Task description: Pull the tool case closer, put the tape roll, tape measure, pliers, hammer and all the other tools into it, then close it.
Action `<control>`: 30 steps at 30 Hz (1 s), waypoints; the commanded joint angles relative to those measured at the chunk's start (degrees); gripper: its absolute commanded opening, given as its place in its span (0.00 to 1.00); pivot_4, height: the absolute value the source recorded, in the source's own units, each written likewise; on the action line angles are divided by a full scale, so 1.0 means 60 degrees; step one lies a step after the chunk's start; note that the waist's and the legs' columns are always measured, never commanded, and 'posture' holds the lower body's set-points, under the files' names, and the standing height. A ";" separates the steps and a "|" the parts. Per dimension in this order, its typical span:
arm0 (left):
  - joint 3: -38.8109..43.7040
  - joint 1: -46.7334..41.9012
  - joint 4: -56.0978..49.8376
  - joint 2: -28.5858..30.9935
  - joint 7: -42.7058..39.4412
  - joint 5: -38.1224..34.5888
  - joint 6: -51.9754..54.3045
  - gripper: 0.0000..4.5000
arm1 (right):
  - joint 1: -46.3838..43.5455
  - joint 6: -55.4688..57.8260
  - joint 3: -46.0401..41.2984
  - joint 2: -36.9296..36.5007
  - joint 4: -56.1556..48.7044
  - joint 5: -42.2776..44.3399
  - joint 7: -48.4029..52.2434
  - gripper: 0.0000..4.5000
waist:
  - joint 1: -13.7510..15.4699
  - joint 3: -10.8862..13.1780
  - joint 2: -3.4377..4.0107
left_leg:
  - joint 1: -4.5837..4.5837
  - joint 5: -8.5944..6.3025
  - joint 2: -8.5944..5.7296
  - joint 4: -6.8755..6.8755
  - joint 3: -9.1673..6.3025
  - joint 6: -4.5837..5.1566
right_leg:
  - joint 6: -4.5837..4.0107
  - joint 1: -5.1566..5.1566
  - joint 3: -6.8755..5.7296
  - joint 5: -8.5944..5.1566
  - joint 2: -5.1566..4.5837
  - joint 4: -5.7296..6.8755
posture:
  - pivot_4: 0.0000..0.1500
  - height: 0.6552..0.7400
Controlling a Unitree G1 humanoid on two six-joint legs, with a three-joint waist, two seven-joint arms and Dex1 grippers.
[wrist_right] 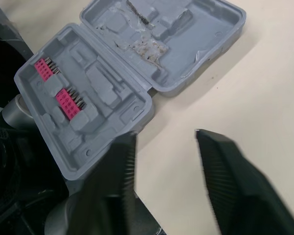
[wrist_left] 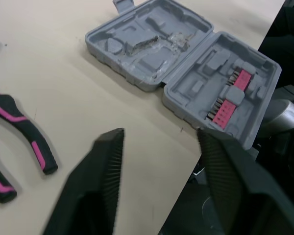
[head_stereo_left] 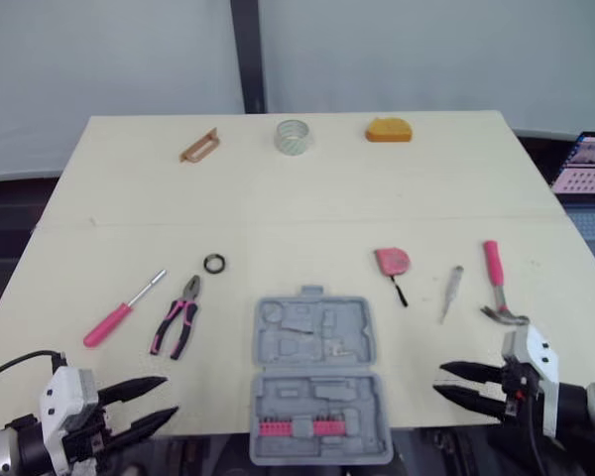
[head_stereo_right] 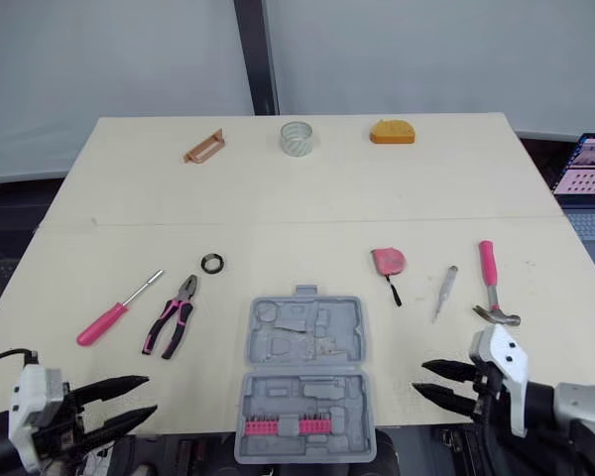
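Left gripper (head_stereo_left: 169, 395) and right gripper (head_stereo_left: 438, 379), jaws apart, flank the open tool case (head_stereo_left: 312, 347): likely light, stiff; grasp its rim.

It looked like a robotics lab or test room, not a real workshop: a plain pale desk (head_stereo_left: 278, 198), its pliers (head_stereo_left: 178, 319) and hammer (head_stereo_left: 496, 283) laid out well apart, stood before a bare grey-white backdrop (head_stereo_left: 109, 59) split by a dark upright post (head_stereo_left: 246, 55), a lit laptop screen (head_stereo_left: 587, 164) beside it.
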 commanded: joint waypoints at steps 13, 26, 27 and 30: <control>0.0323 0.0054 -0.0013 0.0802 0.0636 -0.0465 0.1705 1.00 | -0.0274 -0.2276 0.0520 0.0383 -0.0366 -0.1071 -0.0154 0.99 | -0.0005 -0.0003 -0.0011 | 0.0002 -0.0003 0.0003 0.0002 0.0000 0.0002 | 0.0000 0.0001 0.0002 0.0000 0.0001 0.0000 | 1.00 1.00; -0.0906 -0.3894 0.0012 0.4411 0.1116 -0.0711 0.5491 1.00 | -0.1309 -0.4021 0.1517 0.1755 -0.0069 -0.1237 -0.0612 0.99 | -0.0054 -0.0002 -0.0015 | 0.0023 0.0002 0.0044 -0.0007 0.0018 -0.0022 | -0.0001 -0.0004 0.0016 0.0000 0.0038 0.0013 | 1.00 1.00; -0.1310 -0.4434 0.0034 0.4834 0.1217 -0.0561 0.5759 1.00 | -0.1363 -0.4018 0.1556 0.1766 -0.0054 -0.1243 -0.0637 0.99 | -0.0049 -0.0003 -0.0014 | 0.0023 0.0004 0.0056 -0.0004 0.0018 -0.0026 | -0.0004 -0.0005 0.0016 0.0002 0.0048 0.0016 | 1.00 1.00; -0.3037 -0.6638 0.0245 0.5867 0.1775 -0.0053 0.6940 1.00 | -0.1528 -0.3961 0.1656 0.1744 0.0024 -0.1260 -0.0701 0.99 | 0.0018 0.0001 -0.0018 | 0.0016 0.0005 0.0070 0.0000 0.0013 -0.0038 | -0.0014 -0.0017 0.0021 -0.0001 0.0067 0.0023 | 1.00 1.00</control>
